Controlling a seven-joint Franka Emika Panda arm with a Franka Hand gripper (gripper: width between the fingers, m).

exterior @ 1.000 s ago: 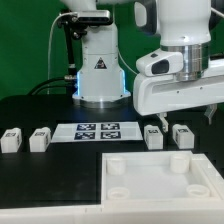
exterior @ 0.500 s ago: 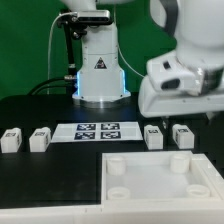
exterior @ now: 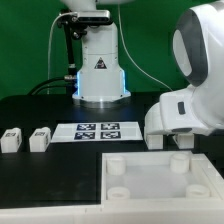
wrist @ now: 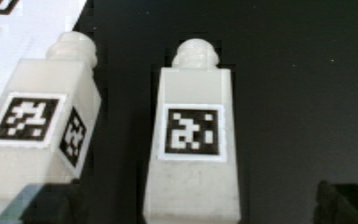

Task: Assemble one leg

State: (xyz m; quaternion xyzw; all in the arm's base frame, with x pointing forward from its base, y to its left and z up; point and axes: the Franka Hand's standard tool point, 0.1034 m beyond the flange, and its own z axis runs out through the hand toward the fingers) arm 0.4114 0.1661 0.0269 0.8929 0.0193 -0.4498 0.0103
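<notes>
Nothing assembled yet, the panel (exterior: 150, 185) sockets are bare. Spare legs (exterior: 11, 139) sit on the exterior view's left of the marker board (exterior: 97, 131). The leg (wrist: 194, 130) lies flat on its right, under the gripper (wrist: 185, 200), jaws wide apart, holding nothing. Grasp and insertion remain. Black table (exterior: 40, 170), green backdrop (exterior: 30, 50).

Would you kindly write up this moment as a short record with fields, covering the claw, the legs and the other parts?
claw: open, one fingertip on each side of the centre leg
centre leg: tag facing the wrist camera
neighbouring leg: beside it, apart
far-left leg: at the exterior view's left, untouched
second leg: next to it, apart
marker board: flat, behind the panel
panel: nearest the camera, visible sockets empty
</notes>
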